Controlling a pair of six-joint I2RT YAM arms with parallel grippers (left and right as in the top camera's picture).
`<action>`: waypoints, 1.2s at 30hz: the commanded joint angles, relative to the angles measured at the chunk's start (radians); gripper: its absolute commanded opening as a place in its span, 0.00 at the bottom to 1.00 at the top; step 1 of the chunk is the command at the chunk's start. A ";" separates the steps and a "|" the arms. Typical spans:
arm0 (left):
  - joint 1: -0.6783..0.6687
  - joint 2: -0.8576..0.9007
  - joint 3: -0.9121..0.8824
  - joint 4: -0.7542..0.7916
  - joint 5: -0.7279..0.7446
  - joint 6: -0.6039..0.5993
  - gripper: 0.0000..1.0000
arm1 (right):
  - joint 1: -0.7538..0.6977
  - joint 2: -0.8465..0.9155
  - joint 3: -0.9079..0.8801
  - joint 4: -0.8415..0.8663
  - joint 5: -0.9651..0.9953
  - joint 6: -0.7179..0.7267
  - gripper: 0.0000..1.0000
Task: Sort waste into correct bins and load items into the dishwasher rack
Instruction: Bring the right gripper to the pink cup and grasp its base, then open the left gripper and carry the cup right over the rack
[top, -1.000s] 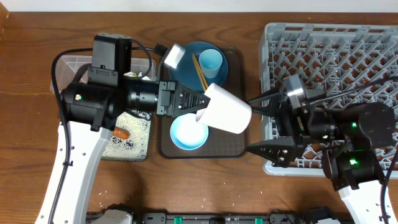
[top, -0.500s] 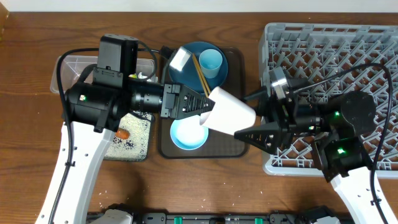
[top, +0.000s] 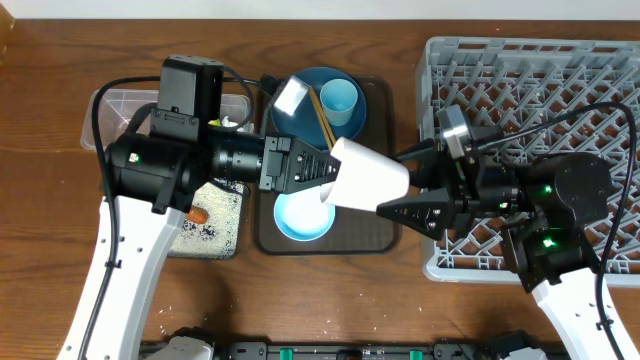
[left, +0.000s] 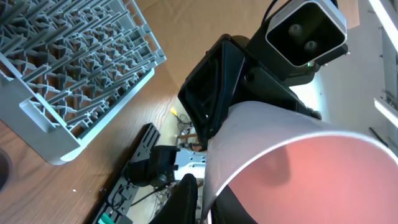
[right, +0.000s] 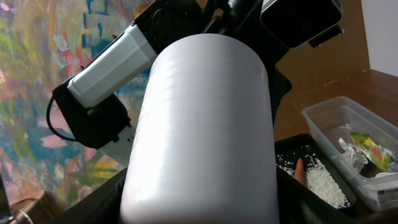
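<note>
The left gripper (top: 325, 182) is letting go of the rim of the pinkish-white round cup (top: 366, 180). The cup is held on its side in the air, with the base pointing away from the left wrist toward the right arm. In the left wrist view the cup's pink inside fills the lower right.

The right gripper (top: 390, 186) stands wide, with one finger on either side of the cup's base end. From its own wrist camera the cup fills the space between its fingers (right: 93, 202). The pads touch the cup's wall.

Just below the left gripper's fingertips the white round bowl (top: 300, 215) sits on the brown rectangular serving tray (top: 375, 238). On the same tray, to the far side of those fingers, the large round blue plate (top: 300, 125) carries two things:
- the light blue cup (top: 338, 100);
- the pair of thin wooden chopsticks (top: 322, 115).

Behind the right gripper, under its arm, lies the large square grey plastic dishwasher rack (top: 540, 70).

Beneath the left wrist the shallow black rectangular tray (top: 215, 215) holds loose white rice grains (right: 320, 180) and the small orange carrot (top: 195, 213). Just beyond it, the clear plastic rectangular tub (right: 336, 115) contains the yellow-green wrapper (right: 368, 148) and the crumpled silver foil (right: 348, 152).
</note>
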 joint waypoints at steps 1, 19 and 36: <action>-0.002 0.000 -0.005 -0.003 0.012 0.014 0.12 | 0.025 0.000 0.012 0.006 0.022 0.007 0.57; 0.024 0.000 -0.005 -0.003 -0.072 0.025 0.15 | -0.047 0.000 0.012 -0.001 -0.038 0.007 0.42; 0.060 0.000 -0.005 -0.002 -0.126 0.025 0.17 | -0.144 0.001 0.012 -0.125 -0.100 -0.042 0.40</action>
